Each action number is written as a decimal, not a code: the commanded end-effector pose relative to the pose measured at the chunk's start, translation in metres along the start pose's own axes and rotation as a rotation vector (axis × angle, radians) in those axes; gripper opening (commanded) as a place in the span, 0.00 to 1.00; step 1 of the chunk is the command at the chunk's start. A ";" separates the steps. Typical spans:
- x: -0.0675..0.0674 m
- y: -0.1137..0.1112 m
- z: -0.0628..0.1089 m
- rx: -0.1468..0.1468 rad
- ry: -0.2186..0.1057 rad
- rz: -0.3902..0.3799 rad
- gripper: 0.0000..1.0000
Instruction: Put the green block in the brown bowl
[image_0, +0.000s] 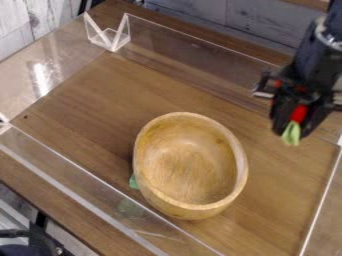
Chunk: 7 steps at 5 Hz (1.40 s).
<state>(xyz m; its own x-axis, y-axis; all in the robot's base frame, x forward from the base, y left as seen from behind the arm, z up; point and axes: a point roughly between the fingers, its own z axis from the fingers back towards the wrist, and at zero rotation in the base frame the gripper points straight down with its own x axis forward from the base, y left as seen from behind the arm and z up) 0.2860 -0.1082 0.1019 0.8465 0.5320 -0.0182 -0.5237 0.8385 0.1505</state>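
One hand (293, 122) clamped on the green block (290, 132).
It hung right of the brown bowl (191, 164), above the tabletop (134, 90).

Soft daylight; acrylic glare; end effector (294, 122) blurred.

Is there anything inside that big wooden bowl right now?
No. The brown bowl shows only bare wood grain inside. The green block hangs in the gripper beside it. Something green peeks from under the bowl's left edge, mostly covered.
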 end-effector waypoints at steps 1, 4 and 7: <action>-0.005 0.012 0.013 -0.056 -0.042 0.031 0.00; -0.014 0.031 0.023 -0.056 -0.031 0.139 0.00; 0.001 0.048 0.011 -0.071 -0.016 0.160 0.00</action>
<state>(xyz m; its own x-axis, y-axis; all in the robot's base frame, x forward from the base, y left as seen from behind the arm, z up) 0.2587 -0.0703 0.1070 0.7560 0.6545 -0.0113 -0.6488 0.7514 0.1205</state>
